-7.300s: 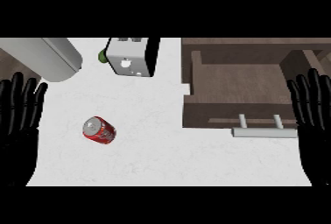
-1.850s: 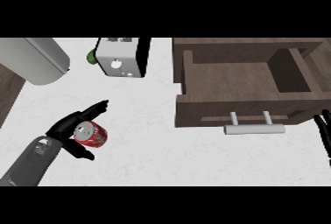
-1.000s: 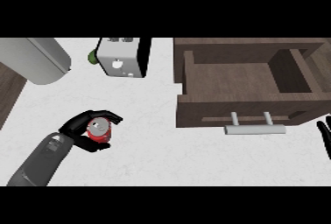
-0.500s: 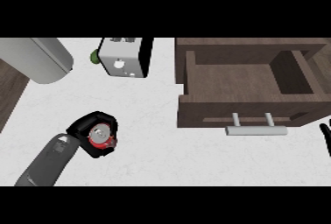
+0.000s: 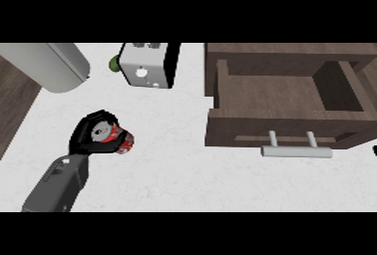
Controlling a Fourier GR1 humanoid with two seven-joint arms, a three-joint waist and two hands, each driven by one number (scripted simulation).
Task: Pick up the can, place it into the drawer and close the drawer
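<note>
A robot's left hand (image 5: 94,135) curls around a red can (image 5: 117,139) at about nine o'clock on the white counter (image 5: 169,169), its black fingers wrapped over the can's top so that only the silver lid and a strip of red side show. Whether the can rests on the counter or is lifted clear of it cannot be told from this steep angle. The grey forearm (image 5: 57,184) runs off toward seven o'clock and is cut by the lower edge. At two o'clock a brown drawer (image 5: 287,94) stands open, its front panel carrying a pale bar handle (image 5: 296,151); the drawer's right side is cropped by the frame edge. At twelve o'clock sits a white toaster (image 5: 147,64), its top cut off, with a small green object (image 5: 115,63) mostly hidden behind its left side and too obscured to identify. A grey cylinder (image 5: 46,63) lies partly out of view at eleven o'clock. A dark sliver at the right edge, near three o'clock, is too small to identify.
</note>
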